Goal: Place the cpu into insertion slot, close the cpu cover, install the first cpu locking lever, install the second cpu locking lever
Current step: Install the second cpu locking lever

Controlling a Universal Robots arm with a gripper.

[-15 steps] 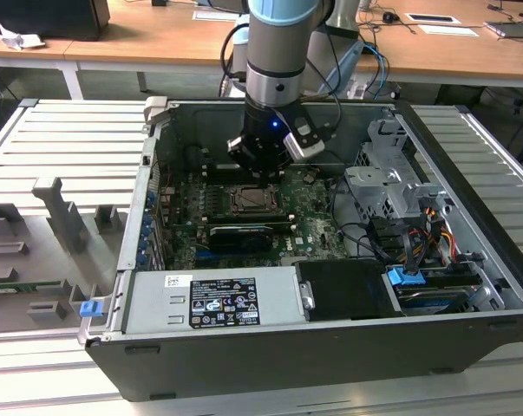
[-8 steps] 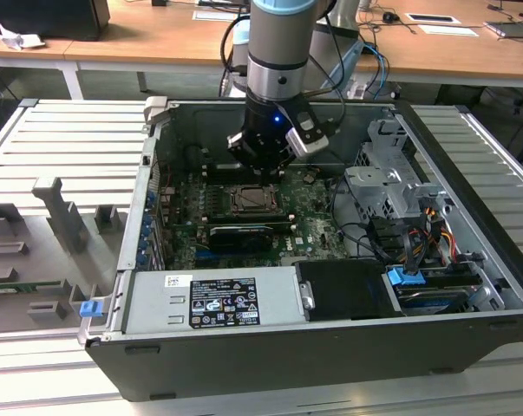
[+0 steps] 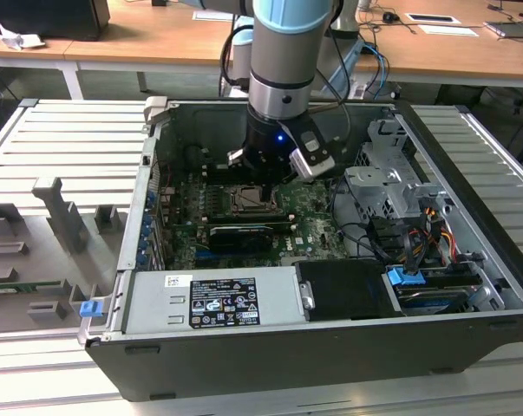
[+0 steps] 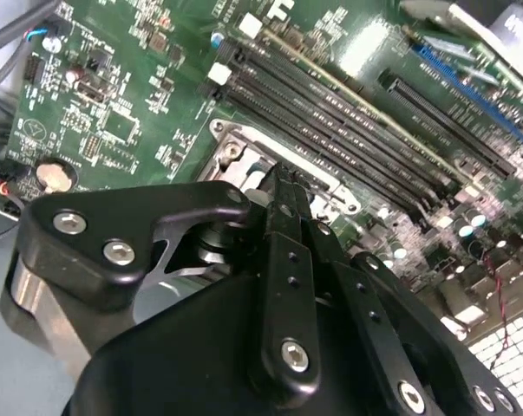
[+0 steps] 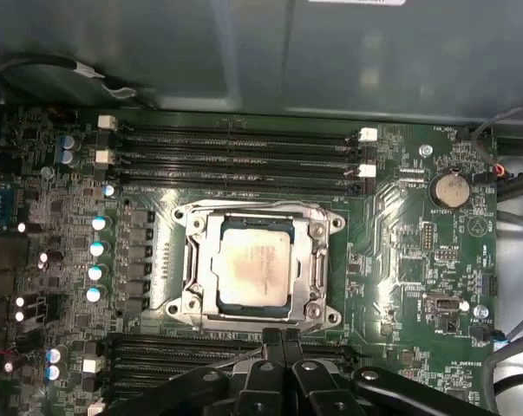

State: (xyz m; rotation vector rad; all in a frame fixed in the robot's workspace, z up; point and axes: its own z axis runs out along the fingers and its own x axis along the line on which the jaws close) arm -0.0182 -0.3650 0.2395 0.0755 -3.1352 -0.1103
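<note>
The cpu (image 5: 254,269) lies flat in the insertion slot (image 5: 185,299) on the green motherboard, its dull metal face up. The silvery cpu cover (image 5: 306,260) lies down around it, the chip showing through its square window. A thin metal lever (image 5: 323,260) runs along one side of the frame. My gripper (image 5: 284,340) is shut with nothing between its fingers, its tips just above the slot's edge nearest the lower black connectors. In the second wrist view the gripper (image 4: 283,184) hovers over the slot's corner (image 4: 235,156). In the exterior view the gripper (image 3: 263,176) hangs directly over the slot (image 3: 248,201).
Long black card connectors (image 5: 235,152) flank the slot on two sides. A round coin battery (image 5: 450,187) sits on the board. The computer case (image 3: 148,173) walls the board in, with a drive cage (image 3: 387,178) and cables (image 3: 417,230) on the exterior view's right.
</note>
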